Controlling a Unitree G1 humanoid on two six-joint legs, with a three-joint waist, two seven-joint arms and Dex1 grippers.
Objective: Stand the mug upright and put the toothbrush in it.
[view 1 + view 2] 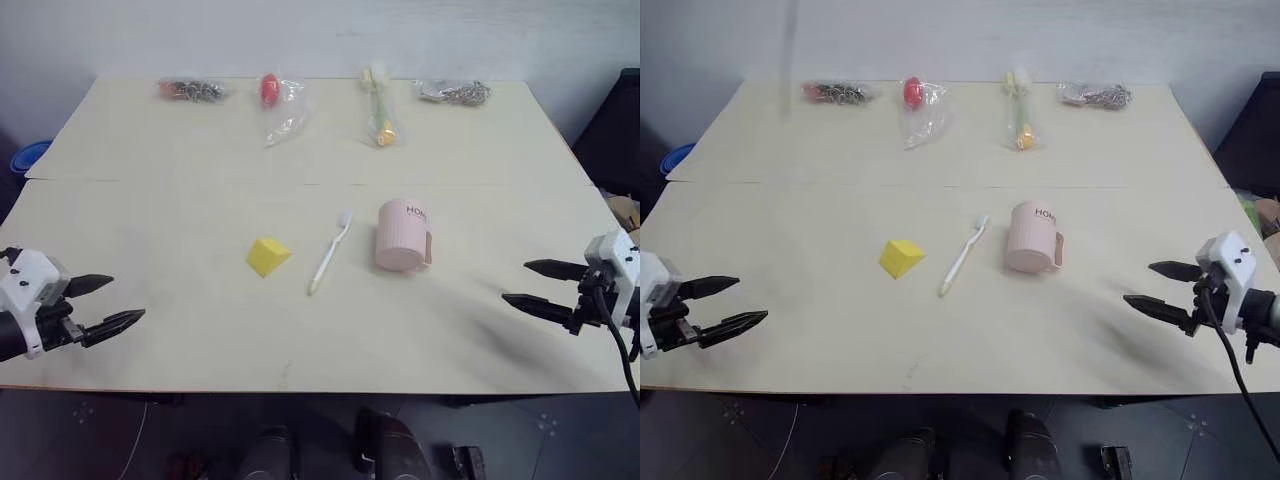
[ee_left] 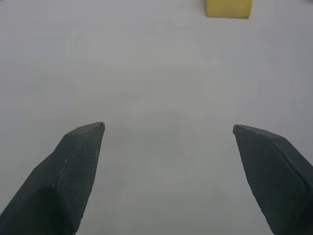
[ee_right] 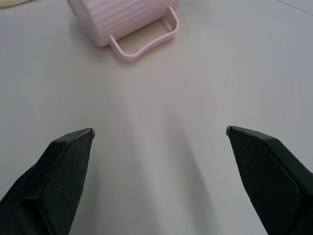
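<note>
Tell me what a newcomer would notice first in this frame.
Probably the pale pink mug at mid-table, apparently lying on its side, with the white toothbrush lying just to its left and a yellow wedge block beyond that. Next, the open left gripper and right gripper hover at the table's near corners, well apart from everything. Four bagged items line the far edge.

Left gripper (image 1: 112, 302) and right gripper (image 1: 527, 283), each with fingers spread wide and empty, pointing inward toward one another.

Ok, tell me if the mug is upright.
Not upright: the mug lies on its side, its wall on the table.
</note>
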